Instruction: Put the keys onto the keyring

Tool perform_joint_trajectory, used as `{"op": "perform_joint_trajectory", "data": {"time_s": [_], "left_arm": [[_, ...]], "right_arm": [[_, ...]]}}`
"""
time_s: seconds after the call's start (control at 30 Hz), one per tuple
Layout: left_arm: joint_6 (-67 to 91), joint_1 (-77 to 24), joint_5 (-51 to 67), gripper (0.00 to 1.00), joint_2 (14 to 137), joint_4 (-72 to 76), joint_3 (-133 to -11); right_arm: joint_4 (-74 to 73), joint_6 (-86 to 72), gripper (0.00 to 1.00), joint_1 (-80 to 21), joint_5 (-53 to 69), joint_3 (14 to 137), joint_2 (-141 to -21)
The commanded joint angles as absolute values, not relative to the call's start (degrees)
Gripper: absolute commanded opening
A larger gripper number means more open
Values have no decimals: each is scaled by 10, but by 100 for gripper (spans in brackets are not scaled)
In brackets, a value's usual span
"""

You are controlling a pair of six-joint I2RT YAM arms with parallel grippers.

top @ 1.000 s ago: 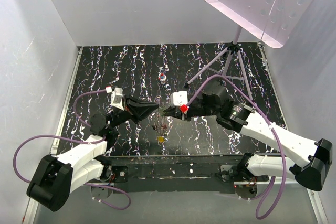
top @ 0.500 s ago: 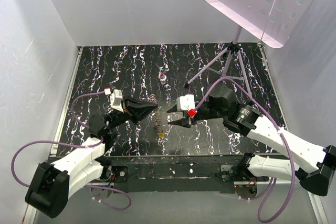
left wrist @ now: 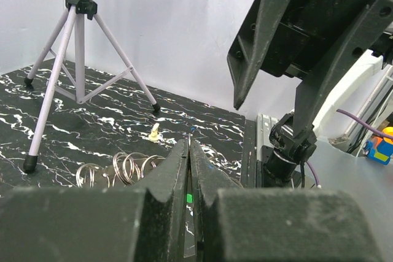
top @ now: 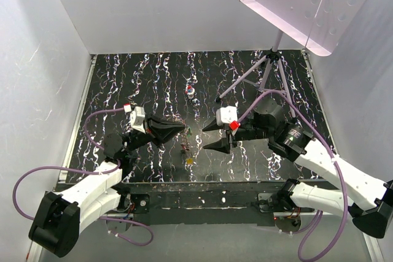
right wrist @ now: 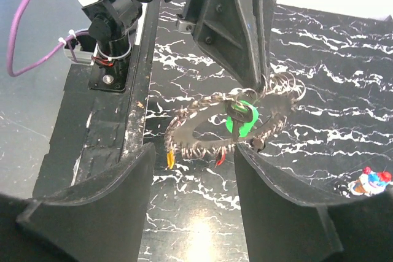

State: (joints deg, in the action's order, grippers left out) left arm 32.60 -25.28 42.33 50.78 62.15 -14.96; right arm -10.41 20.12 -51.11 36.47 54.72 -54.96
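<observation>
My left gripper (top: 182, 128) is shut on the upper edge of the keyring (right wrist: 202, 130), a flat grey toothed ring that hangs tilted above the black marbled mat. On the ring hangs a green key (right wrist: 241, 121). Yellow (right wrist: 169, 159) and red (right wrist: 220, 159) keys dangle at its lower rim. From above, the ring (top: 186, 145) and the yellow key (top: 190, 161) show just below the left fingertips. In the left wrist view the left gripper (left wrist: 188, 142) is pressed together with a green speck between the fingers. My right gripper (top: 207, 137) stands open a little right of the ring, holding nothing.
A red-white-blue blob (top: 191, 91) lies further back on the mat. A coil of wire rings (left wrist: 123, 167) is part of the held keyring, and a small beige lump (left wrist: 155, 132) lies on the mat. A tripod (top: 270, 65) carrying a pink perforated plate stands at the back right. White walls enclose the mat.
My right gripper has opened and drawn back to the right, away from the left fingertips. The left gripper stays shut on the keyring and has barely moved.
</observation>
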Motion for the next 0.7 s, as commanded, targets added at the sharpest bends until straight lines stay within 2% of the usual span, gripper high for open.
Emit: {"op": "perform_joint_trajectory", "data": {"time_s": [0.0,0.67], "left_arm": [[330,-250,423,0,492,657,-141],[344,-250,431,0,512,704,-115]], "right_arm": [[-84,158,63,-490,381,534,-533],[-64,127,72,-458,396,483,-520]]}}
